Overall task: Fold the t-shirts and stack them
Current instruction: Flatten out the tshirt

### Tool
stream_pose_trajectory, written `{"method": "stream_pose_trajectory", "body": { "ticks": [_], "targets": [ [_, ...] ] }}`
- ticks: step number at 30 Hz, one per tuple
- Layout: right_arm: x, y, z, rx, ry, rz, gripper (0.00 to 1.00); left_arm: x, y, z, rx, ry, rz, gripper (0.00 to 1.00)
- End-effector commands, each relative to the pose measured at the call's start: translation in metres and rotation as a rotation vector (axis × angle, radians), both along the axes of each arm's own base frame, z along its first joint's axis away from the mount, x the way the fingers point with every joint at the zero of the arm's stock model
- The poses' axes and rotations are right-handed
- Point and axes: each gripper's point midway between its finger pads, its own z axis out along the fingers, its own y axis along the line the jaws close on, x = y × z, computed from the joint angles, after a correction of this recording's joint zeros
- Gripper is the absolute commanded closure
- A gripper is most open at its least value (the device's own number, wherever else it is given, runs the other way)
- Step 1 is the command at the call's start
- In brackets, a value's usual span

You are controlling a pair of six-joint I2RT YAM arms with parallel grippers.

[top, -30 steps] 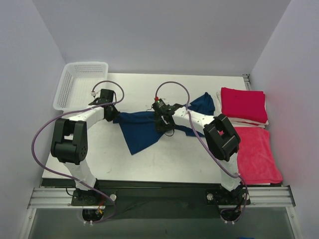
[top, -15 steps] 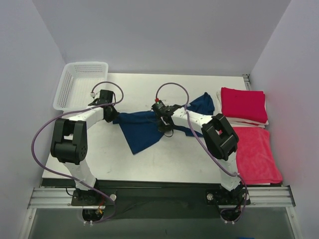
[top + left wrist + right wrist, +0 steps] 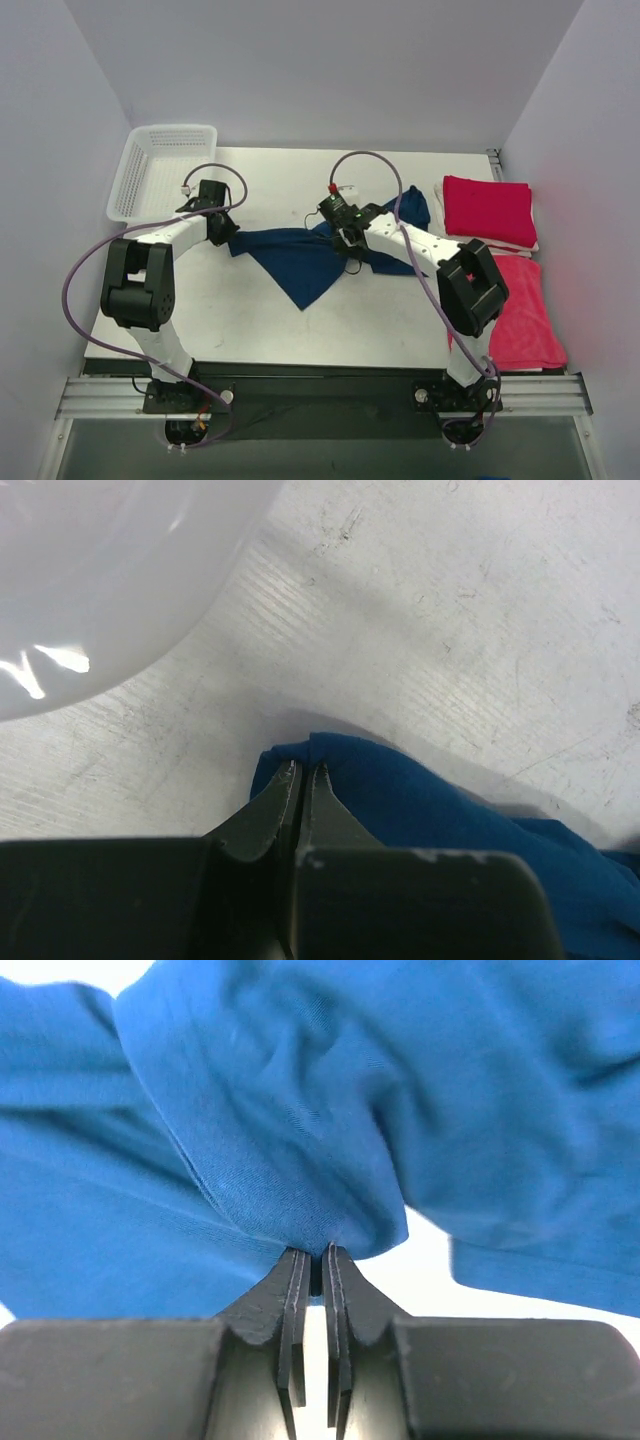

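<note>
Change: we are watching the right gripper (image 3: 345,235) swinging toward 2 o'clock, away from the left gripper (image 3: 226,237). The navy tee (image 3: 300,262) is drawing into a straighter top edge between them, and its loose point is hanging toward 6 o'clock, further right than a second ago.
Meaning: we are reading this as the spreading step. The tee is being opened out and is not yet folded or added to any stack.
Tee: it is lying mid-table, with one end trailing toward 1 o'clock behind the right arm.
Left arm: it is reaching out low from its base, wrist pointing toward 3 o'clock, jaws pinching together on a navy corner just above the table (image 3: 250,330).
Right arm: it is stretching from its base toward 10 o'clock, jaws clamping a bunched fold of navy cloth.
Red tees: one (image 3: 489,210) is sitting folded at 2 o'clock. Another (image 3: 520,310) is lying flat at 4 o'clock, partly under the right elbow.
Basket (image 3: 160,170): it is sitting at 10 o'clock, just apart from the tee.
</note>
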Motion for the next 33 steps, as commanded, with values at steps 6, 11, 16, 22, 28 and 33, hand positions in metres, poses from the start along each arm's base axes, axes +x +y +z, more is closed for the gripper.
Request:
{"method": "stream_pose_trajectory", "body": {
  "ticks": [6, 11, 16, 22, 28, 33],
  "targets": [
    [0.005, -0.033, 0.028, -0.041, -0.039, -0.050, 0.76, 0.016, 0.003, 0.032, -0.007, -0.092, -0.004, 1.00],
    [0.006, -0.025, 0.019, -0.020, -0.011, -0.046, 0.75, 0.014, 0.001, 0.029, -0.011, -0.085, -0.015, 1.00],
    [0.004, -0.012, 0.014, 0.014, 0.018, -0.013, 0.76, 0.015, 0.001, 0.027, -0.011, -0.081, -0.019, 1.00],
    [-0.009, 0.012, 0.006, 0.055, 0.070, 0.066, 0.60, 0.014, 0.000, 0.021, -0.011, -0.065, -0.023, 1.00],
    [-0.019, 0.024, -0.003, 0.077, 0.096, 0.110, 0.58, 0.014, 0.000, 0.016, -0.011, -0.054, -0.027, 1.00],
    [-0.022, 0.027, -0.013, 0.065, 0.118, 0.122, 0.59, 0.013, -0.001, 0.014, -0.011, -0.048, -0.028, 1.00]
  ]
}}
